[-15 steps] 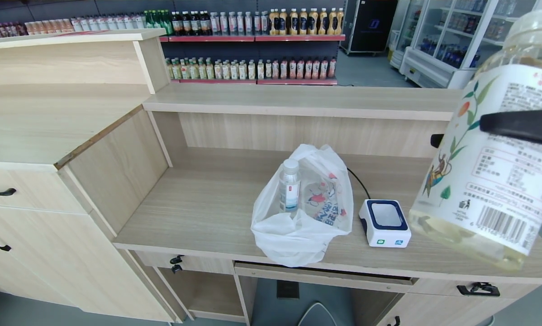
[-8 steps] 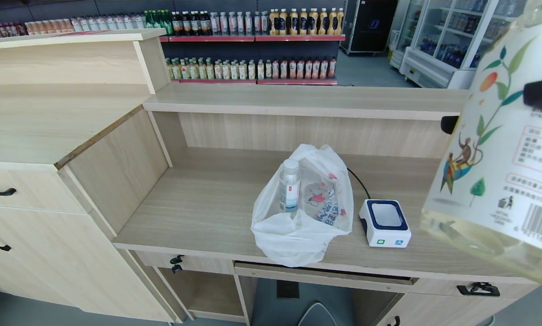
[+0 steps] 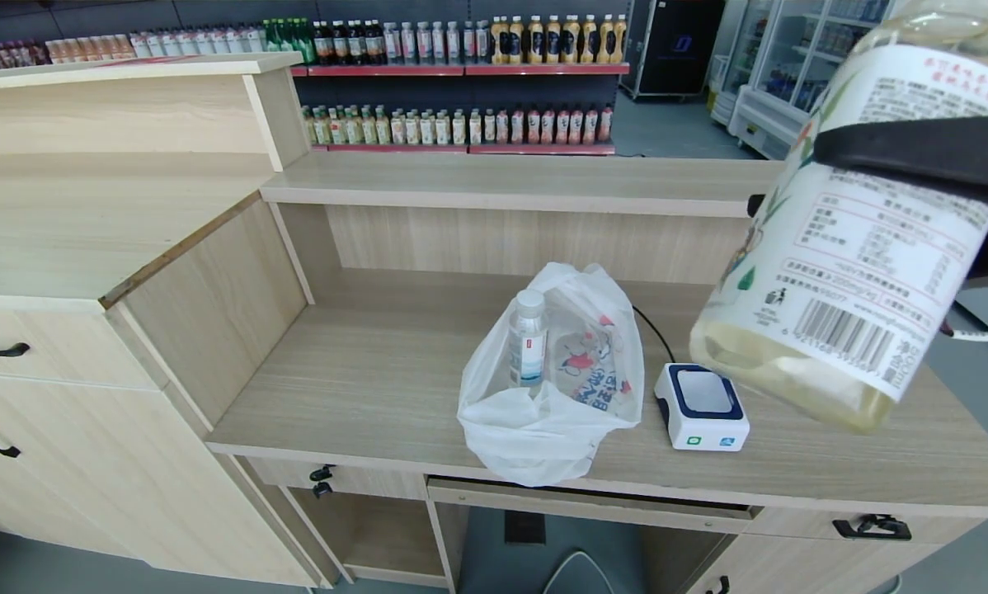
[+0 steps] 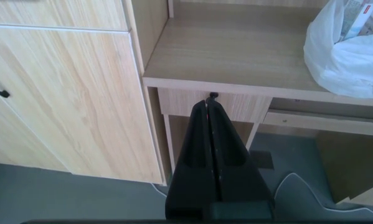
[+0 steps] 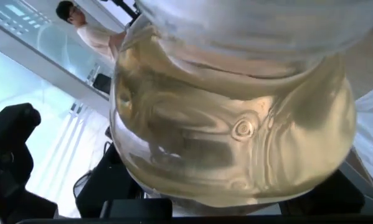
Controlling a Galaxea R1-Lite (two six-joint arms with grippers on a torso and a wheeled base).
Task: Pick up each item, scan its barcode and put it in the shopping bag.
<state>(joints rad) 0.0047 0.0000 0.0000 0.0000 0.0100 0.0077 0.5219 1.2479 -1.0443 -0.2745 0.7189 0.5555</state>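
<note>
My right gripper (image 3: 791, 177) is shut on a large bottle of pale yellow drink (image 3: 840, 247) with a white label. It holds the bottle tilted in the air at the right, above and just right of the white and blue scanner (image 3: 700, 406) on the counter. The barcode (image 3: 844, 330) faces the head camera. The bottle's neck and shoulder are close up in the right wrist view. The white shopping bag (image 3: 552, 396) stands open left of the scanner with a small clear bottle (image 3: 527, 338) in it. My left gripper (image 4: 208, 106) is shut and empty, low in front of the counter's edge.
The wooden counter (image 3: 362, 379) has a raised back ledge (image 3: 527, 181) and a tall cabinet (image 3: 90, 206) on the left. The scanner's black cable (image 3: 649, 328) runs behind the bag. Part of the bag (image 4: 348, 53) lies near the counter's front edge.
The bottle in my right gripper first drifted right and out toward the picture's edge, then swung back left and up, ending over the scanner's right side. The left arm has not moved.
</note>
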